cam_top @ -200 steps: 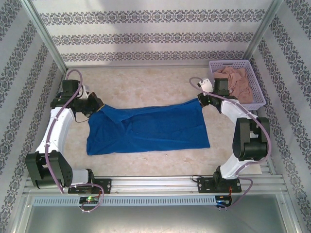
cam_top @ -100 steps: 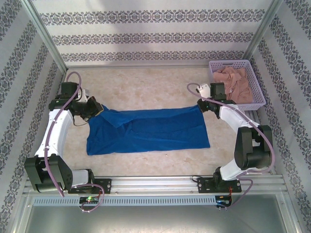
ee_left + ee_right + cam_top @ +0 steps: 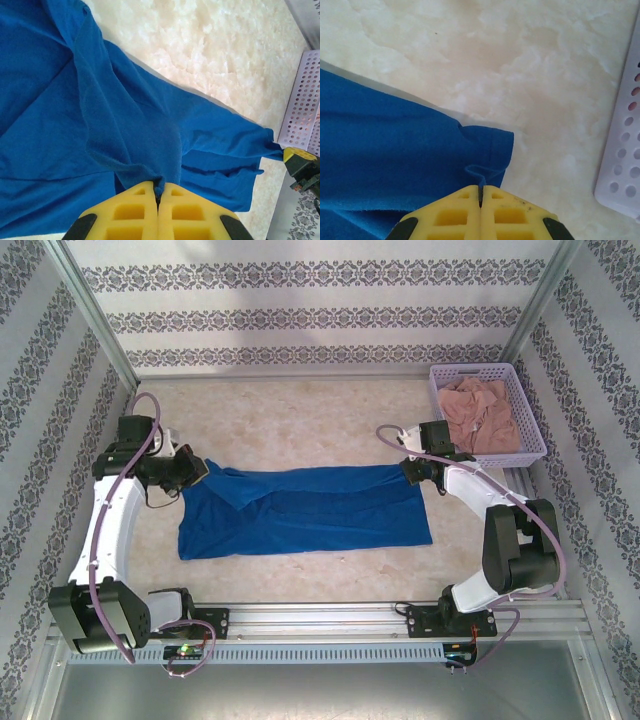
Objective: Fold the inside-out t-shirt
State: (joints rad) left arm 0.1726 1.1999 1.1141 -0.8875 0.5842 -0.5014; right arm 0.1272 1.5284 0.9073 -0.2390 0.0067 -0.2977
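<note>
Blue cotton: inside-out t-shirt (image 3: 310, 512) spread across middle of table (image 3: 300, 415), toward near edge. Soft, light, limp, likely to sag between holds. Now left gripper (image 3: 158, 194) pinching far-left corner, right gripper (image 3: 480, 194) pinching far-right hem corner. Corners look like best holds.

t-shirt (image 3: 305, 510): royal blue | my fingertips (image 3: 127, 212): yellow | table (image 3: 300, 415): cream marbled | basket (image 3: 531, 412): lilac | garment (image 3: 478, 415): pinkish-beige | walls (image 3: 300, 315): white, grey floral stripes
</note>
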